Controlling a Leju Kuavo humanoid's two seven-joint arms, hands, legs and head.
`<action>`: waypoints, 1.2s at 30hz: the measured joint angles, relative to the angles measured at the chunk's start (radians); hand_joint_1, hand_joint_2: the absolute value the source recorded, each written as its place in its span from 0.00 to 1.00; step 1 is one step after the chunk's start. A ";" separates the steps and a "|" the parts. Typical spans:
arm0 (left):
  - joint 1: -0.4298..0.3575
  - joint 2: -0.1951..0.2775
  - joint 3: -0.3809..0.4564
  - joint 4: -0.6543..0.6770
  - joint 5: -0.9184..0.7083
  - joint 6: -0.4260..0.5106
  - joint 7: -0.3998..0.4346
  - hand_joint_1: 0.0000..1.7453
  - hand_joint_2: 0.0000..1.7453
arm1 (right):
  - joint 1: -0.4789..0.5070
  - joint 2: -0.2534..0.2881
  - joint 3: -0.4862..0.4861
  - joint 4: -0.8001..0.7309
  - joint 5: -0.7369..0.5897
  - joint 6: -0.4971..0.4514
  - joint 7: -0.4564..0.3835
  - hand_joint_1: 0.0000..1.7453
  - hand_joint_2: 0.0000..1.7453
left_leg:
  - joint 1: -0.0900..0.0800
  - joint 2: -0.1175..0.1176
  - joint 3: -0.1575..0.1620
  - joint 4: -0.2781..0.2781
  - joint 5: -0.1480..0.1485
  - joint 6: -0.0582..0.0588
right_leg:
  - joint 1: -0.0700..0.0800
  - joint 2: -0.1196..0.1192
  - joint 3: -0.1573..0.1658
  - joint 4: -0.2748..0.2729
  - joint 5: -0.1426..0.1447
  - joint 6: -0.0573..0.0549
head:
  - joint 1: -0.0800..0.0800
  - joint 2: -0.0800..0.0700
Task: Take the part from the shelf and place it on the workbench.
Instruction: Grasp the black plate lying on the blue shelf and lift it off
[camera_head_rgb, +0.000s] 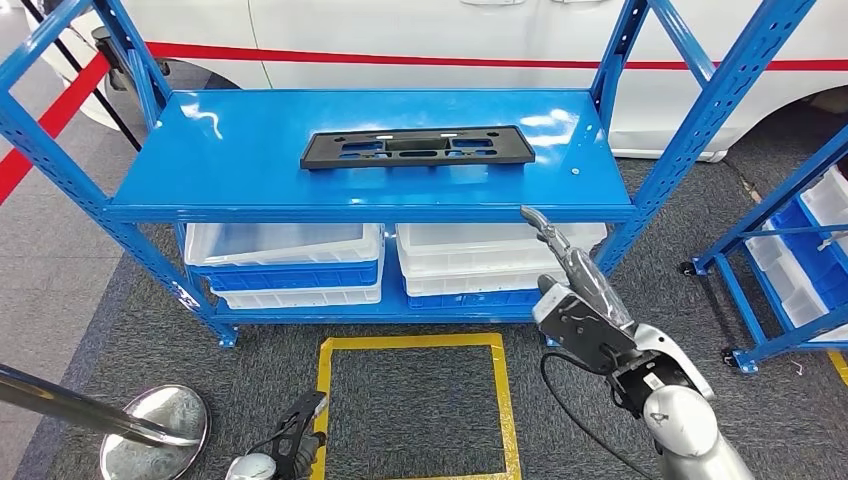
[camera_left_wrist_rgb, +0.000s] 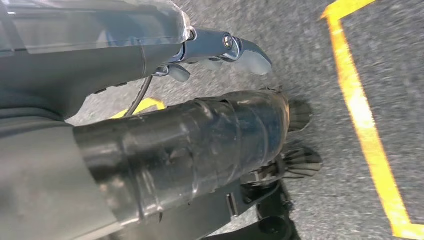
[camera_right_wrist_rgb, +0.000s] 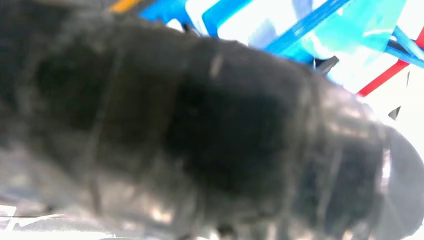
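One black part (camera_head_rgb: 417, 147) lies on the blue shelf (camera_head_rgb: 230, 160); the right robot hand (camera_head_rgb: 575, 290) reaches toward it, fingers apart, empty.

Two stacks of white translucent plastic bins on blue plastic crates (camera_head_rgb: 300, 262) sat side by side on the low tier, just ahead of the raised right hand and below its fingertips. A yellow tape square (camera_head_rgb: 415, 400) marked the grey carpet between both hands. A round mirror-bright metal stanchion base (camera_head_rgb: 155, 430) lay beside the lowered left hand. A white car body behind a red barrier belt stood far beyond. A blue wheeled cart holding bins (camera_head_rgb: 790, 250) stood off to the right hand's outer side.
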 joint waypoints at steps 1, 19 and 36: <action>0.001 0.000 0.003 0.001 0.006 0.001 0.010 0.00 0.00 | -0.026 0.000 0.016 0.007 0.016 -0.004 0.007 0.00 0.00 | 0.000 0.000 0.000 0.000 0.000 0.000 | 0.000 0.000 0.000 0.000 0.000 0.000 | 0.000 0.000; 0.054 0.000 0.113 0.019 0.114 0.125 0.085 0.00 0.00 | -0.317 0.000 0.191 0.190 0.314 -0.131 0.101 0.00 0.00 | 0.000 -0.001 -0.001 0.000 0.000 0.000 | 0.000 0.000 -0.001 0.000 0.000 0.000 | 0.000 0.000; 0.070 0.000 0.140 0.025 0.116 0.132 0.059 0.00 0.00 | -0.345 0.002 0.253 0.278 0.372 -0.149 0.123 0.00 0.00 | 0.035 -0.074 -0.010 0.011 0.001 -0.025 | -0.045 0.063 -0.027 0.028 0.001 0.051 | 0.003 0.000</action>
